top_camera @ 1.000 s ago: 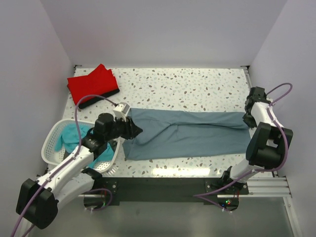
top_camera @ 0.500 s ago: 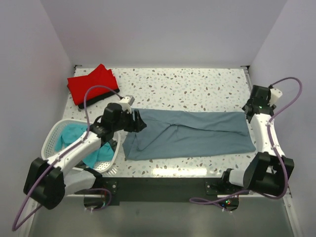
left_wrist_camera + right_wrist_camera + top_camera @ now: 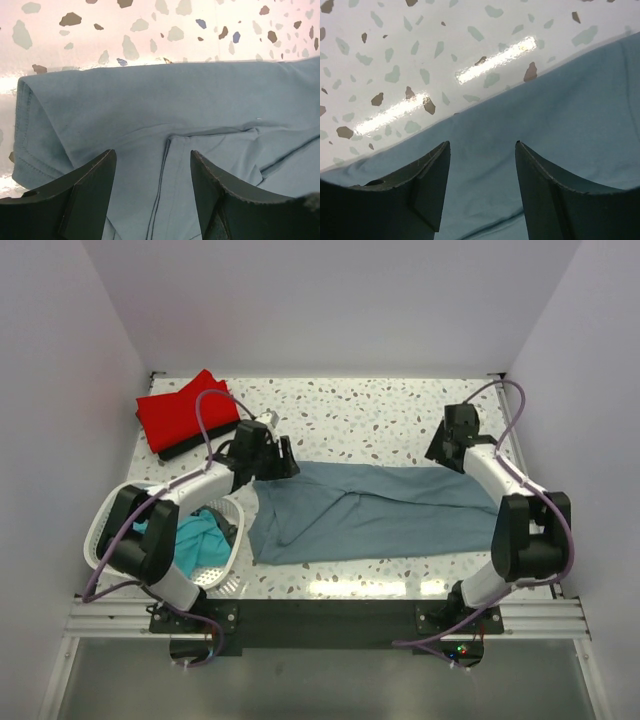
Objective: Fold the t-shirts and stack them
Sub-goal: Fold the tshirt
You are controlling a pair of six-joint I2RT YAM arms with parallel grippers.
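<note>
Slate grey-blue tee [image 3: 390, 510] lies spread flat across the middle of the speckled table [image 3: 400, 410], long side running left-right, a fold crease near its left end. At least five tees total: the grey-blue one, a folded red tee [image 3: 185, 412] at the far left corner stacked on a black tee [image 3: 185, 448] with only its edge showing, and a teal tee [image 3: 195, 538] bunched beside a dark one in the one white basket [image 3: 108, 510] at near left. Two arms. Left gripper [image 3: 152, 155] sits over the grey-blue tee's far left edge, jaws apart, nothing between them. Right gripper [image 3: 482, 145] sits over its far right edge, jaws apart, empty.
</note>
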